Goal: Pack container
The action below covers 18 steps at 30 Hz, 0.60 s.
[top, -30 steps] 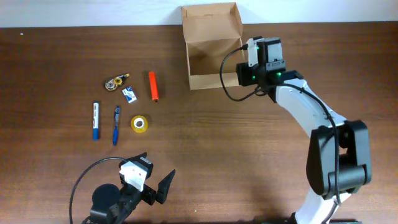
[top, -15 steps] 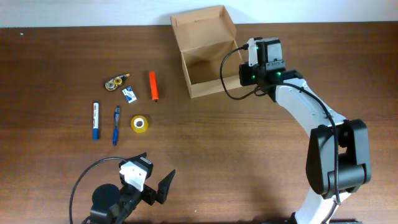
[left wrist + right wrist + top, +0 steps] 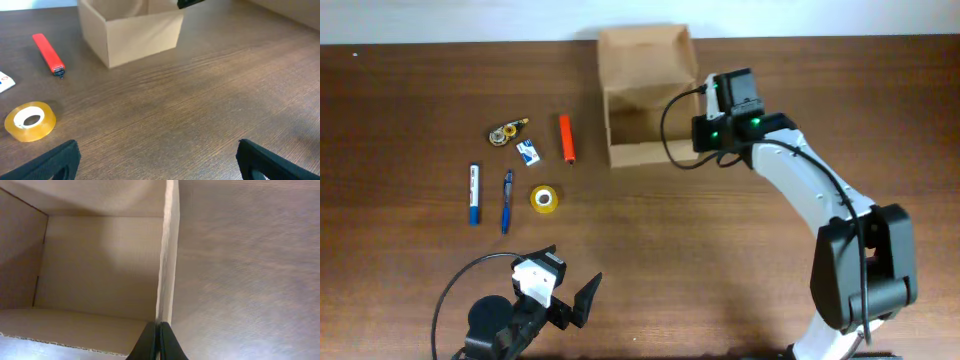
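The container (image 3: 642, 60) is an open tan cardboard box at the back middle of the table, its flap lid standing up at the far side. My right gripper (image 3: 701, 127) is shut on the box's right wall. The right wrist view shows that wall's edge (image 3: 167, 255) pinched between the black fingertips of the right gripper (image 3: 157, 330), with a bare box floor to the left. My left gripper (image 3: 570, 282) rests open at the table's front left. Through it, the left wrist view shows the left gripper (image 3: 157, 157) over bare wood and the container (image 3: 135, 35) far ahead.
Left of the box lie a red marker (image 3: 565, 138), a yellow tape roll (image 3: 545, 199), two blue pens (image 3: 474, 193) (image 3: 507, 200), a correction-tape dispenser (image 3: 506, 131) and a small white-and-blue item (image 3: 528, 152). The marker (image 3: 48, 54) and tape roll (image 3: 30, 121) also show in the left wrist view.
The right gripper has shut on the box's right wall and moved left; the box has slid left and turned slightly. The left arm has not moved.
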Available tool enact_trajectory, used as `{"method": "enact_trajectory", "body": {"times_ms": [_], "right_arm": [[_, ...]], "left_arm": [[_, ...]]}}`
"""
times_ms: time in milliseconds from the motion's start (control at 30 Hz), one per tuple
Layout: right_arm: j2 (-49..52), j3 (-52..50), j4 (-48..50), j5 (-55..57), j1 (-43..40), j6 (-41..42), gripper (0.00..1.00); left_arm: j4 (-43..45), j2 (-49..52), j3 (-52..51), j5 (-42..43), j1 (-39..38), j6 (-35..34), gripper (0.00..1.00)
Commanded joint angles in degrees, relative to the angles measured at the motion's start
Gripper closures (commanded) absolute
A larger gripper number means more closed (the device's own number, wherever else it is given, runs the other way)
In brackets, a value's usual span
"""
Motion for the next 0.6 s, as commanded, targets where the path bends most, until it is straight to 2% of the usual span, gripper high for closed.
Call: {"method": "enact_trajectory", "body": {"times_ms": [0,400,567], "right_arm": [[-2.01,0.17,-2.16,-0.22,2.21,2.12,0.96],[-7.80,0.17,-9.94,-1.36,2.95,4.57,0.96],[-11.06,0.17,-12.41,0.28,2.93,8.00,0.96]], "left_arm": [[0.11,-0.55,-0.20,0.63,-0.20,-0.35,0.01],[0.11,-0.55,-0.20,0.63,-0.20,-0.35,0.01],[0.11,-0.55,-0.20,0.63,-0.20,-0.35,0.01]]}}
